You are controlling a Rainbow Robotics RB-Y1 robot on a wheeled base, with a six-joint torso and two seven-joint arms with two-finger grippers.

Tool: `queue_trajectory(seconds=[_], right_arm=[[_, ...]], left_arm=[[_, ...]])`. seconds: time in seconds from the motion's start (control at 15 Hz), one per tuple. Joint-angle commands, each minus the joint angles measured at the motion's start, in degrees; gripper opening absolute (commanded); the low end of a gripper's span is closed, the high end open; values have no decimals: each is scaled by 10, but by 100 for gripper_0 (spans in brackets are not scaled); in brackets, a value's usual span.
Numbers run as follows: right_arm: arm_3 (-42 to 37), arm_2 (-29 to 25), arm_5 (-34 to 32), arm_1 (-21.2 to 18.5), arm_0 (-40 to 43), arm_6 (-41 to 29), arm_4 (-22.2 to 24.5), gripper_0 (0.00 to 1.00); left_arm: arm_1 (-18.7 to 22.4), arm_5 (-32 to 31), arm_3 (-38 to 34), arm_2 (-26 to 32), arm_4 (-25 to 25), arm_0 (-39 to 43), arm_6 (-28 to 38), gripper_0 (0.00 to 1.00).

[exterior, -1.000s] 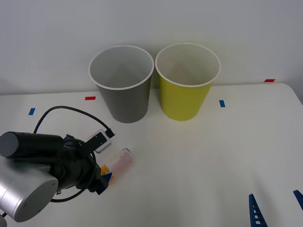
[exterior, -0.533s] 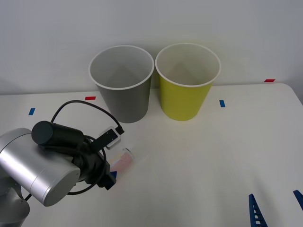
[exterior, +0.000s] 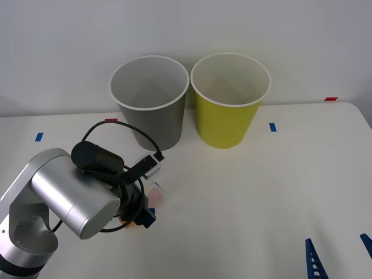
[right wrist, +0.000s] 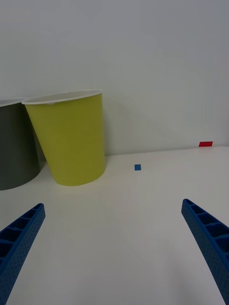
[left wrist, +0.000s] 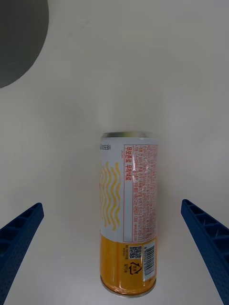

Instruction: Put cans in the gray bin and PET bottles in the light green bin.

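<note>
White table (exterior: 261, 186) against a plain pale wall, with small red and blue tape marks (exterior: 272, 127) on its surface. The gray bin (exterior: 154, 125) and the light green bin (exterior: 226, 122) stand upright side by side at the back, nearly touching; both are tapered, round and smooth-walled, with white rims and pale interiors. The item on the table reads as a slim can (left wrist: 126, 214): a straight cylinder with a silvery end rim, a white printed wrap with yellow wavy lines and red text, and an orange end with a QR code. It lies on its side in front of the gray bin, well apart from it. In the front view the left gripper's black body and cable cover most of the slim can. The left gripper (left wrist: 110, 204) points down over it, ribbed blue fingers (left wrist: 21, 238) spread to either side, jaws released and clear of it. The right gripper (right wrist: 112, 205) is held level, well above the table's near right, jaws likewise spread, facing the light green bin.
</note>
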Motion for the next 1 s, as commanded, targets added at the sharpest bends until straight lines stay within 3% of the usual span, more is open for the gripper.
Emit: queue_trajectory(seconds=[0.07, 0.53, 1.0], right_arm=[[0, 0, 0, 0, 0, 0, 0, 100], [0, 0, 0, 0, 0, 0, 0, 100], [0, 0, 0, 0, 0, 0, 0, 100]], left_arm=[[3, -18, 11, -8, -3, -1, 3, 100], [4, -38, 63, -37, 3, -30, 12, 100], [-36, -12, 140, -37, 2, -61, 60, 100]])
